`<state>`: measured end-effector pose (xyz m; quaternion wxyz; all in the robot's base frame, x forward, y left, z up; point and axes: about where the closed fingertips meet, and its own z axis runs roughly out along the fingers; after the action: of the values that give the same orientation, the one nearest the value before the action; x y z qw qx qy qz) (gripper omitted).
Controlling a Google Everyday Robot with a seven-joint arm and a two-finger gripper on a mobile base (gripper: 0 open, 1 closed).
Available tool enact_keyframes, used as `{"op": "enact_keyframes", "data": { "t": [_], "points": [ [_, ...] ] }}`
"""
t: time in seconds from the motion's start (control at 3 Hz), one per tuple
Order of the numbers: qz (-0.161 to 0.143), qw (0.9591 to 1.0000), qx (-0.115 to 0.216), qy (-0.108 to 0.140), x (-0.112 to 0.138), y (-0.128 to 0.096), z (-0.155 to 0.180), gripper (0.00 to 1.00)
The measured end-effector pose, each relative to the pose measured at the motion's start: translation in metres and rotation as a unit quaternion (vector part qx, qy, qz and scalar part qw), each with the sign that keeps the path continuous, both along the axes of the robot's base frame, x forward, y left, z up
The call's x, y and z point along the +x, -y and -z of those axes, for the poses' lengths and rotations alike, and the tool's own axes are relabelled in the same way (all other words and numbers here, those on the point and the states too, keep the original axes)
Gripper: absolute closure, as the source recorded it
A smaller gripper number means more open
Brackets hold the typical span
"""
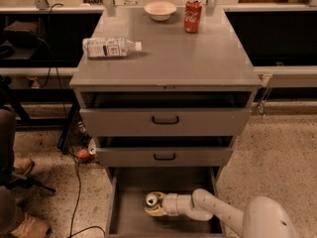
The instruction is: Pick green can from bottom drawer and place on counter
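Note:
The bottom drawer (130, 217) stands pulled open at the foot of the grey cabinet. Inside it my gripper (154, 207) reaches in from the right, low over the drawer floor at its left middle. The green can (152, 200) is right at the gripper; I see only its silver top and pull tab, and its dark body is hidden by the gripper. The white arm (208, 209) runs from the lower right into the drawer. The counter (178, 53) is the flat grey top of the cabinet.
On the counter lie a plastic water bottle (110, 47) at the left, a white bowl (160, 10) at the back and a red Coca-Cola can (192, 15) at the back right. The two upper drawers (165, 120) are slightly open and overhang the bottom drawer. Cables (74, 182) lie on the floor at left.

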<state>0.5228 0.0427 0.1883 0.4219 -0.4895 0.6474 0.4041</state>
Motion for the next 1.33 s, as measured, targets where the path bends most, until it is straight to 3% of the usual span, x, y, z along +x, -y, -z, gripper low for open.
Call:
{"op": "enact_keyframes", "data": {
  "t": [0.67, 1.0, 1.33],
  "points": [
    [-0.001, 0.9999, -0.006, 0.011, 0.000, 0.082, -0.074, 1.00],
    [0.001, 0.9999, 0.001, 0.015, -0.001, 0.084, -0.082, 1.00],
    [0.023, 0.9978, 0.014, 0.061, -0.011, 0.111, -0.152, 1.00]
  ]
}}
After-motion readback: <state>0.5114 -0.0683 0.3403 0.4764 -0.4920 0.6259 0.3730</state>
